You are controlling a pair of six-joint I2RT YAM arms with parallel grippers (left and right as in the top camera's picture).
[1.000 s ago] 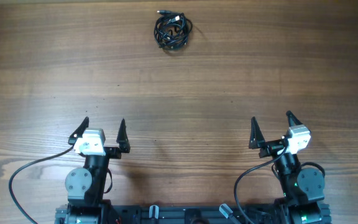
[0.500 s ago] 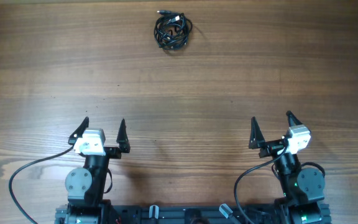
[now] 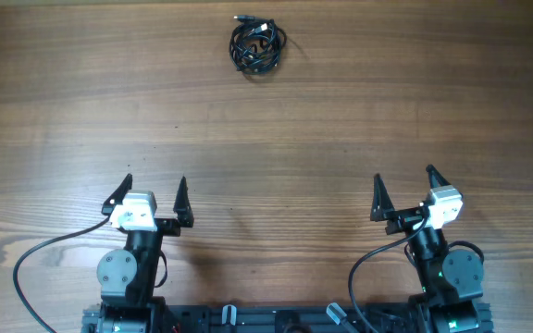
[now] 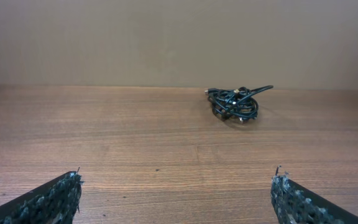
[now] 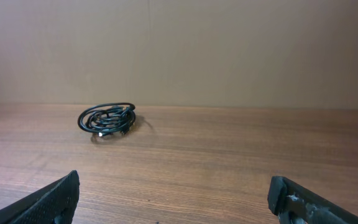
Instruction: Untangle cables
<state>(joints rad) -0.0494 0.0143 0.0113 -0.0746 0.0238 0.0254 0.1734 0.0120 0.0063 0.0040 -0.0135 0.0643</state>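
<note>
The cables lie as one small tangled black coil at the far middle of the wooden table, with a small plug end sticking out at its top. The coil also shows far ahead in the left wrist view and in the right wrist view. My left gripper is open and empty at the near left, far from the coil. My right gripper is open and empty at the near right. In both wrist views the fingertips stand wide apart over bare wood.
The wooden table fills the view. Thick black arm wires curl by the arm bases at the near edge. A plain beige wall stands behind the table's far edge.
</note>
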